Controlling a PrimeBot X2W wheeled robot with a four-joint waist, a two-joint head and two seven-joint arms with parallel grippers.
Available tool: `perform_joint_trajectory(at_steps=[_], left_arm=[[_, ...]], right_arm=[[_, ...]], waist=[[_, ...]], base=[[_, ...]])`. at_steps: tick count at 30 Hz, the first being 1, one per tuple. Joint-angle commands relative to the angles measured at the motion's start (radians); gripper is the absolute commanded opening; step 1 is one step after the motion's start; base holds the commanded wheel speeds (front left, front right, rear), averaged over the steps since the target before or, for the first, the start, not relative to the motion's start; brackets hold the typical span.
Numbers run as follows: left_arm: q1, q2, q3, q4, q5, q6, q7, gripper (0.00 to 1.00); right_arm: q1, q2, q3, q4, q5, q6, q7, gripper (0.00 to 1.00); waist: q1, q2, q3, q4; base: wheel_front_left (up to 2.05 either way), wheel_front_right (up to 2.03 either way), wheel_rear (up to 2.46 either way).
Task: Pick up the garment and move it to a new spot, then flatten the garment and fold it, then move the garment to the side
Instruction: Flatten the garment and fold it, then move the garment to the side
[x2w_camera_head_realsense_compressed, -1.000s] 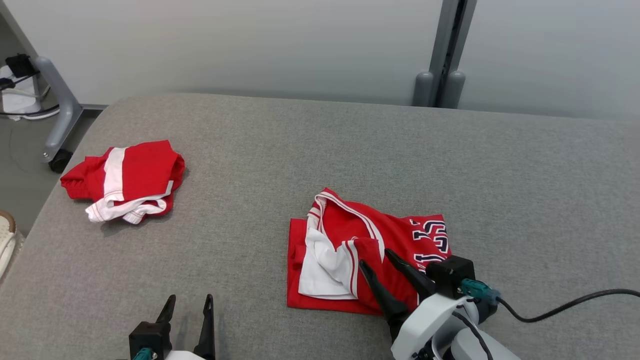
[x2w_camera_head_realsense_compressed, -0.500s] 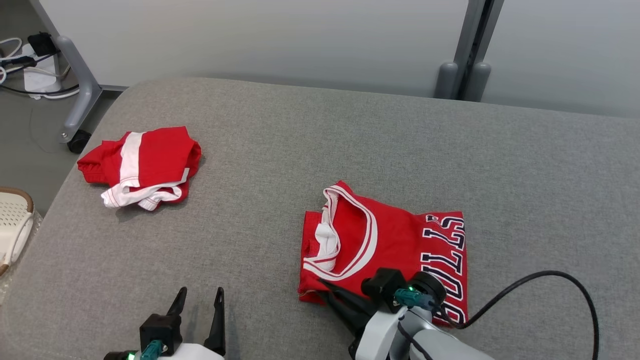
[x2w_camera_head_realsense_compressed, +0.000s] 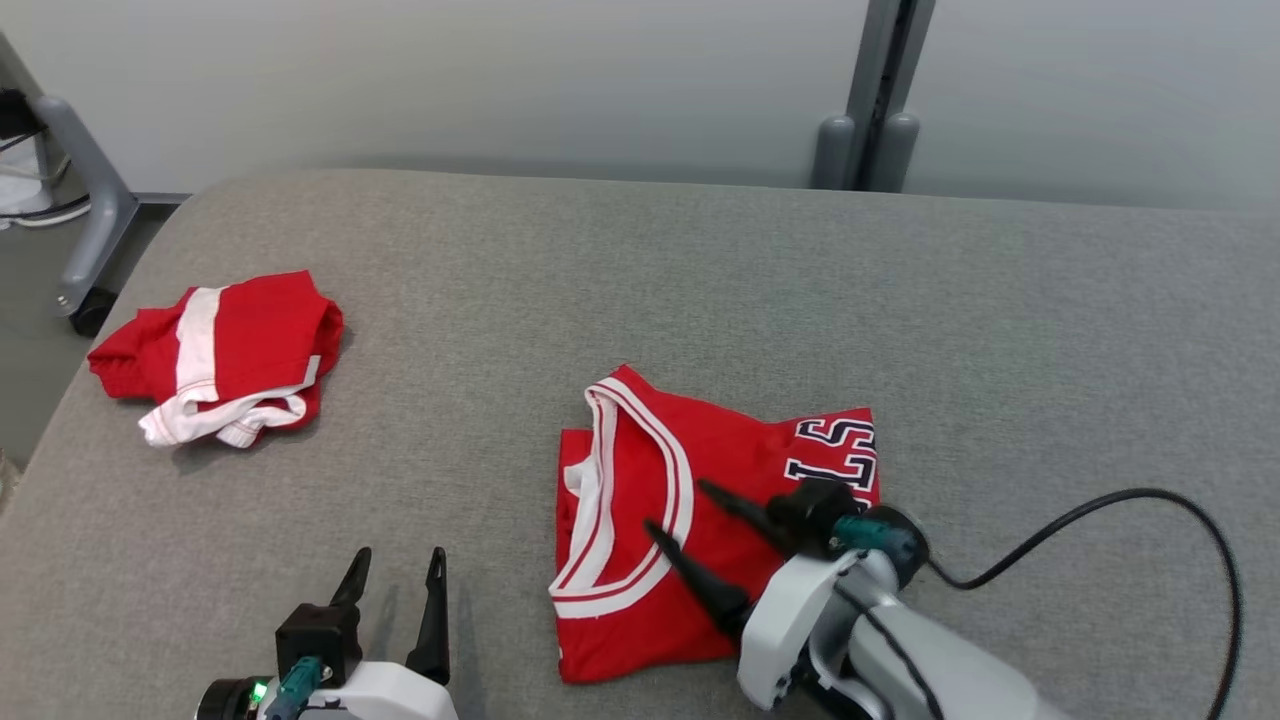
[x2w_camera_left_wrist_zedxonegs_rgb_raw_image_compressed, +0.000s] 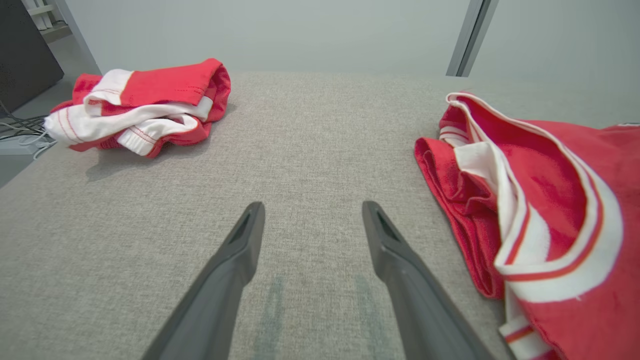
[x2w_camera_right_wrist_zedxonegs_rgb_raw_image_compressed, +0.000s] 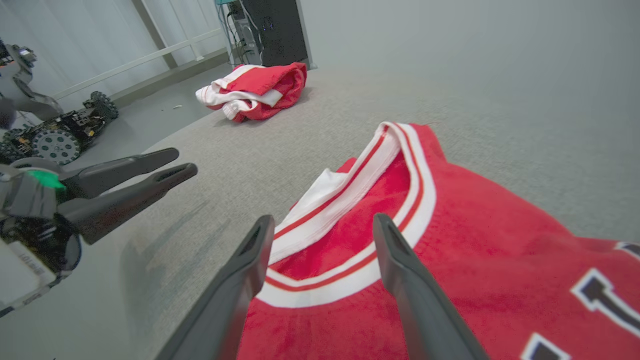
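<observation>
The right gripper (x2w_camera_head_realsense_compressed: 675, 505) stands with its two dark fingers spread wide and nothing between them. It is poised over the near half of the red basketball jersey (x2w_camera_head_realsense_compressed: 735, 445), fingertips pointing left and away across the cloth. In the right wrist view the right gripper (x2w_camera_right_wrist_zedxonegs_rgb_raw_image_compressed: 322, 220) has its fingers straddling the white-and-red neck trim (x2w_camera_right_wrist_zedxonegs_rgb_raw_image_compressed: 350, 190); whether the tips press on the fabric or hang just above it, I cannot tell.

The jersey lies folded into a rough rectangle near the middle of the grey padded table (x2w_camera_head_realsense_compressed: 700, 280), somewhat toward the near edge. Its curved neck trim (x2w_camera_head_realsense_compressed: 680, 470) faces up on the left part, and navy-and-white lettering (x2w_camera_head_realsense_compressed: 835, 455) shows at the far right corner. The layers at the left edge are bunched (the left wrist view shows the jersey (x2w_camera_left_wrist_zedxonegs_rgb_raw_image_compressed: 550, 165) rumpled there, with a white lining peeking out).

The left gripper (x2w_camera_head_realsense_compressed: 399, 555) is at the near edge, left of the jersey and apart from it, fingers parted and empty, pointing away over bare table. It shows again in its own camera (x2w_camera_left_wrist_zedxonegs_rgb_raw_image_compressed: 312, 205) and at the left of the right wrist view (x2w_camera_right_wrist_zedxonegs_rgb_raw_image_compressed: 182, 161).

A black cable (x2w_camera_head_realsense_compressed: 1100, 510) loops from the right wrist across the table to the right.

Well apart, at the far left, sits a crumpled red-and-white garment (x2w_camera_head_realsense_compressed: 230, 355). Beyond the table's left corner stands a grey frame leg on a wheel (x2w_camera_head_realsense_compressed: 90, 220).
</observation>
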Motion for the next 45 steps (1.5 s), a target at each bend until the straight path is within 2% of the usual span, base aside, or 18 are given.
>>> perform_joint_trajectory(at_steps=[1, 7, 11, 15, 19, 26, 36, 40, 45], left_arm=[[-0.012, 0.004, 0.009, -0.006, 0.002, 0.007, 0.000, 1.00], [-0.006, 0.004, 0.028, -0.010, 0.007, 0.002, 0.000, 1.00], [-0.004, 0.004, 0.040, -0.005, 0.015, 0.001, 0.000, 1.00], [0.011, 0.004, 0.059, -0.003, 0.020, 0.000, 0.000, 1.00], [0.035, 0.004, 0.086, -0.001, 0.024, -0.001, 0.000, 1.00], [0.075, 0.004, 0.126, -0.012, 0.039, -0.007, 0.000, 1.00], [0.137, 0.004, 0.176, -0.054, 0.054, -0.013, 0.000, 1.00], [0.136, 0.004, 0.166, -0.057, 0.055, -0.018, 0.000, 1.00], [0.108, 0.004, 0.136, -0.060, 0.058, -0.024, 0.000, 1.00]], right_arm=[[0.000, -0.012, -0.079, 0.000, -0.042, 0.000, -0.007, 1.00], [0.116, -0.034, -0.457, -0.058, -0.290, 0.000, -0.007, 1.00], [0.196, -0.031, -0.651, -0.089, -0.404, 0.000, -0.007, 1.00], [0.269, -0.016, -0.806, -0.116, -0.471, 0.000, -0.007, 1.00], [0.336, -0.008, -0.896, -0.141, -0.508, 0.000, -0.007, 1.00], [0.432, -0.005, -0.944, -0.203, -0.508, 0.000, -0.007, 1.00], [0.470, -0.005, -0.926, -0.229, -0.493, 0.000, -0.007, 1.00], [0.457, -0.004, -0.911, -0.223, -0.494, 0.000, -0.007, 1.00], [0.420, -0.005, -0.839, -0.199, -0.449, 0.000, -0.007, 1.00]], waist=[[0.0000, 0.0000, -0.002, -0.030], [0.0000, 0.0000, -0.009, -0.091], [0.0000, 0.0000, -0.018, -0.121], [0.0000, 0.0000, -0.032, -0.145], [0.0000, 0.0000, -0.058, -0.168], [0.0000, 0.0000, -0.090, -0.193], [0.0000, 0.0000, -0.102, -0.215], [0.0000, 0.0000, -0.096, -0.198], [0.0000, 0.0000, -0.071, -0.143]], base=[[0.00, 0.00, 0.00], [0.00, 0.00, 0.00], [0.00, 0.00, 0.00], [0.00, 0.00, 0.00], [0.00, 0.00, 0.00], [0.00, 0.00, 0.00], [0.00, 0.00, 0.00], [0.00, 0.00, 0.00], [0.00, 0.00, 0.00]])
